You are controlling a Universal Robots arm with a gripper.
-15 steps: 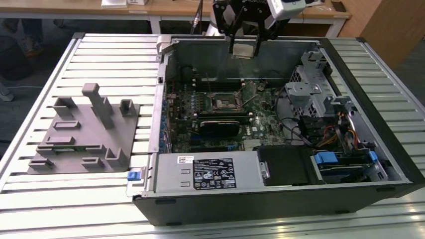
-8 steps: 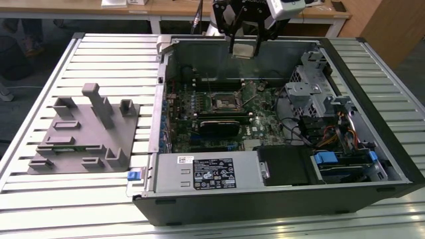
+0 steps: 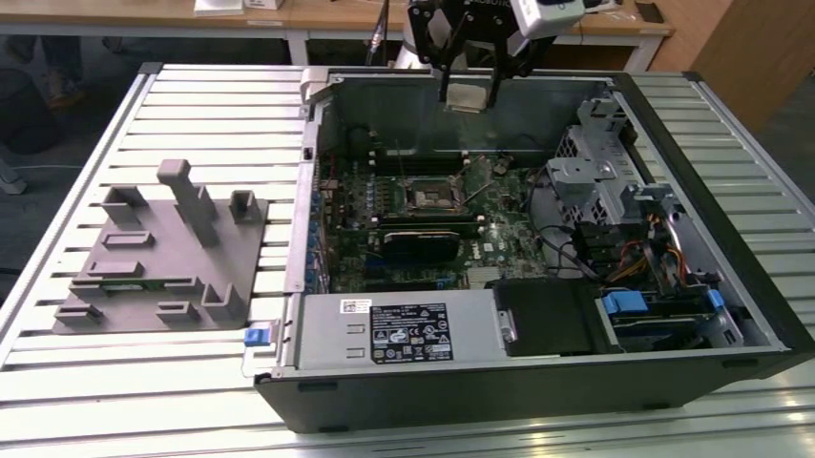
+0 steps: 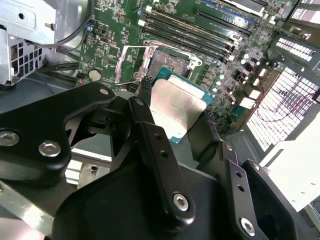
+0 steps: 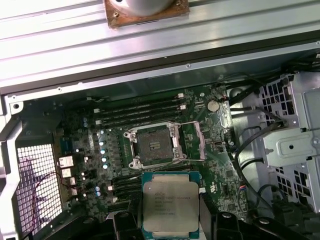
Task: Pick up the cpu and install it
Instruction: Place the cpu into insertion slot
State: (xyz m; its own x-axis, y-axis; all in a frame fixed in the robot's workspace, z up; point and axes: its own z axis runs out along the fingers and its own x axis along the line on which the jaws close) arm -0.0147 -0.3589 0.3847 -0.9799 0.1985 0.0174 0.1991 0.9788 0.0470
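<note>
Exterior view: the gripper [image 3: 469, 88] holds the cpu [image 3: 467, 97] aloft over the open computer case [image 3: 510, 401].
Its fingers [image 4: 150, 135] are closed on the cpu's opposite edges. It hangs roughly above the socket, well clear of it. Doing this well likely means keeping the chip level and squared to the socket, with no sliding across the contacts. The opened socket frame [image 4: 121, 64], memory slots [image 5: 135, 112] and loose cables [image 5: 250, 145] crowd the approach.

Print on the cpu [image 5: 170, 204] and the power-supply label [image 3: 405, 334] is illegible.
</note>
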